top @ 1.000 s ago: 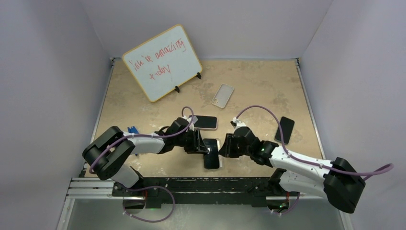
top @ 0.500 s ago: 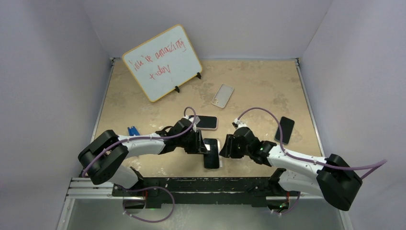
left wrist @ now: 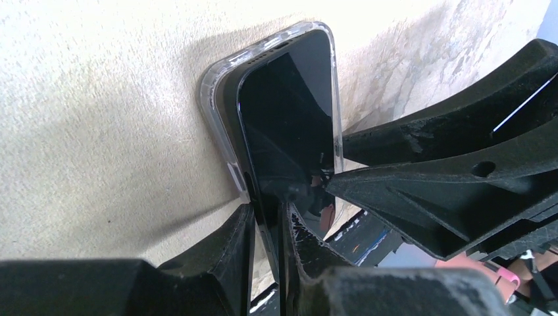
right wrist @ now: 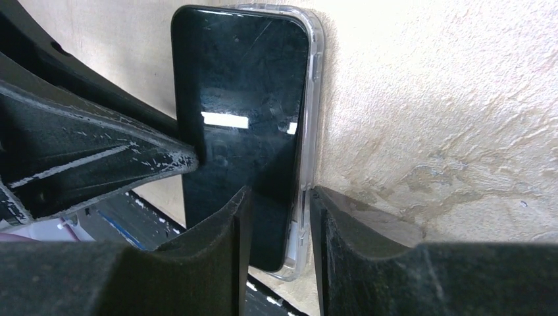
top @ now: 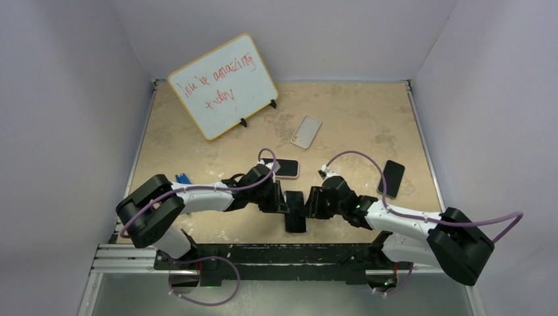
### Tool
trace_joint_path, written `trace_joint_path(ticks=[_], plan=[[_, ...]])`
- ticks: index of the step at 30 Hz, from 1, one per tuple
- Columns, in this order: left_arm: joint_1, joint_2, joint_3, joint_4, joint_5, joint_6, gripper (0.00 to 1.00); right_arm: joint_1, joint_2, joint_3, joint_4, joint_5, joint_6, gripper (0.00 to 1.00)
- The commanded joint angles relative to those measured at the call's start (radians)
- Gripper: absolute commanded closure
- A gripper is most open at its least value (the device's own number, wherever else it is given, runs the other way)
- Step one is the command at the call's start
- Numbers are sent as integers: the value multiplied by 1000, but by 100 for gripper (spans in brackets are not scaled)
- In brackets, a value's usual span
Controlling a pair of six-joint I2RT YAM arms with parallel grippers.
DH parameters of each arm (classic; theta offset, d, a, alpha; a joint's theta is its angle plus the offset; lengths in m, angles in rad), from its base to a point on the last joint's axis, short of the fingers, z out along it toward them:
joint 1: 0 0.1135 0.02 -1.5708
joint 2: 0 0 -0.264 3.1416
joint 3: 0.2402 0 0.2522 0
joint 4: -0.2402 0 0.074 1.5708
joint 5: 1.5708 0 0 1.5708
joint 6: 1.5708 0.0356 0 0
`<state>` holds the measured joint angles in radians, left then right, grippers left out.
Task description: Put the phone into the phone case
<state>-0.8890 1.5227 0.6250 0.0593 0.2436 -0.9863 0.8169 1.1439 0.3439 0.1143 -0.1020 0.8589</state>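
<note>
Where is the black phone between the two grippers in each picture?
Top external: the phone sits low in the middle of the picture.
Left wrist: the phone is at centre, running up toward the top edge.
Right wrist: the phone is upper left of centre.
Shared landmark: the clear case rimming it, plain in both wrist views.

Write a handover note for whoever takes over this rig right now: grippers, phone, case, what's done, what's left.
Left gripper: shut on the phone, at its edge near one end.
Right gripper: fingers apart, straddling a long edge of the clear phone case; clamping cannot be told.
The phone lies screen up over the case on the table, between both arms.
Done: phone aligned and partly seated; the case rim shows along one long side and one end.
Left: the other long side looks not yet snapped in; probably press it down, then release.
</note>
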Motion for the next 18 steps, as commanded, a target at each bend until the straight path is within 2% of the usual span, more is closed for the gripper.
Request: trace_joint_path(ticks=[1,4,10,12,14,18], plan=[[-26,27,-2,69,42,-66,88,4,2,-28,77,-43,47,62],[-25,24,-5,31,41,-74,86,2,-18,-41,69,-11,71,62],[-25,-27,-18,-19,28,-77,71,4,-47,-49,39,6,69,62],[-27,-30,-29,-12,31,-85,71,3,-46,-52,40,-2,66,62],[-29,-28,-41,4,35,-92,75,4,-46,-58,49,-6,64,62],[-42,-14,-44,39,47,-104,91,4,-38,-75,101,-15,84,62]])
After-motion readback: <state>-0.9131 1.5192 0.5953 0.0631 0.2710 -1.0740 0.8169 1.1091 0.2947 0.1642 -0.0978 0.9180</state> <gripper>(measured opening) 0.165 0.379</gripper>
